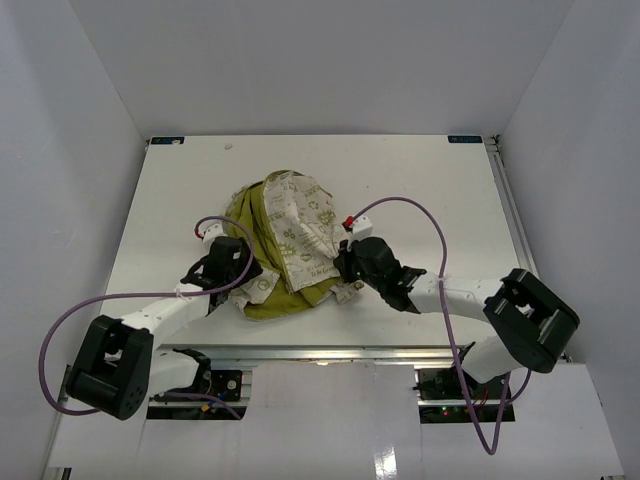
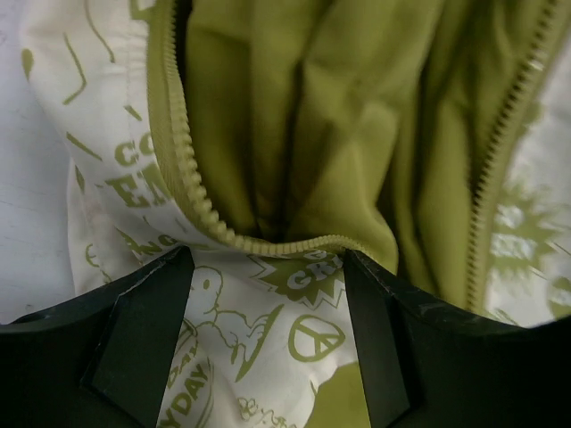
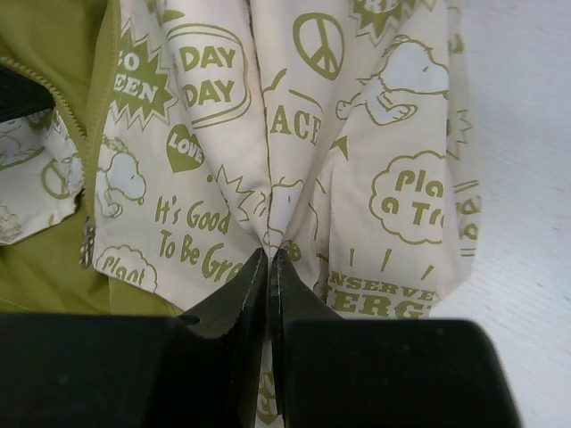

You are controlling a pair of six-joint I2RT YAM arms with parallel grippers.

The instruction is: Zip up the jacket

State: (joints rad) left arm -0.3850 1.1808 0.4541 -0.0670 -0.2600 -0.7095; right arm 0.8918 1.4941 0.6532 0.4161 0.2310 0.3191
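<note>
The right claw (image 3: 268, 254) was clenched on a fold of the jacket (image 3: 294, 134). The left claw (image 2: 266, 259) stood wide open over its printed cloth, just beside the zipper (image 2: 183, 134). The jacket lay unzipped on the table (image 1: 420, 180) between both. Print read "It's Good To Be", "LOVE", "CONSERVE".

Jacket (image 1: 300, 240) shell was soft woven cloth, matt, creased, olive print. Lining (image 2: 312, 107) was smoother olive cloth, faint sheen. Zipper teeth (image 2: 183, 152) looked moulded plastic, matt. Left gripper (image 2: 266, 259), right gripper (image 3: 269, 260) were black plastic, matt, edges lightly scuffed. Table (image 1: 420, 190) surface was white, smooth, matt.
</note>
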